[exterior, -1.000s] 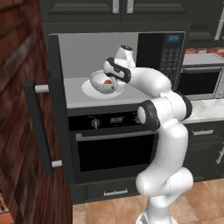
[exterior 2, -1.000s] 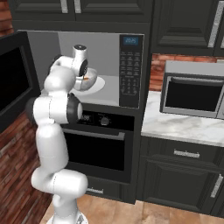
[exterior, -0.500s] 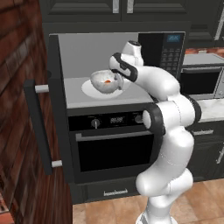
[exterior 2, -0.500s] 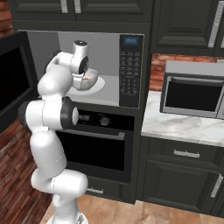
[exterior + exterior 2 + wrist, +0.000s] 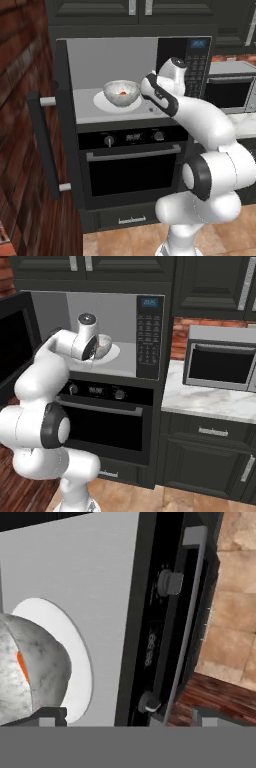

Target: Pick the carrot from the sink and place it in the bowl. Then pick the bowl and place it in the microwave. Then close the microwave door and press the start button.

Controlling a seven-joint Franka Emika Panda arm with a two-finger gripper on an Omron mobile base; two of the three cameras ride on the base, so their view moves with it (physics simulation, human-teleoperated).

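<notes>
Gripper [image 5: 146, 94]: jaws were spread wide with nothing between them; in the hand view the two tips stood far apart and the bowl [image 5: 112, 97] sat off by one tip, not in the gap. I placed the hand at the microwave [image 5: 182, 65] mouth, toward its keypad side and just beside the bowl.

The bowl stood upright inside the microwave on the white turntable [image 5: 100, 103], with the carrot [image 5: 123, 93] in it. I judged the placing step done.

The door was next, so I noted that relation. The microwave door [image 5: 62, 125] stood fully open on the side of the microwave away from the keypad, swung out toward the base. Its bar handle [image 5: 44, 145] ran vertically. The door lay across the cavity from the hand, with the bowl between them.

My judgement was that the hand had to back out of the microwave clear of the bowl rim, cross to the outer face of the door, and push it toward the keypad side
</notes>
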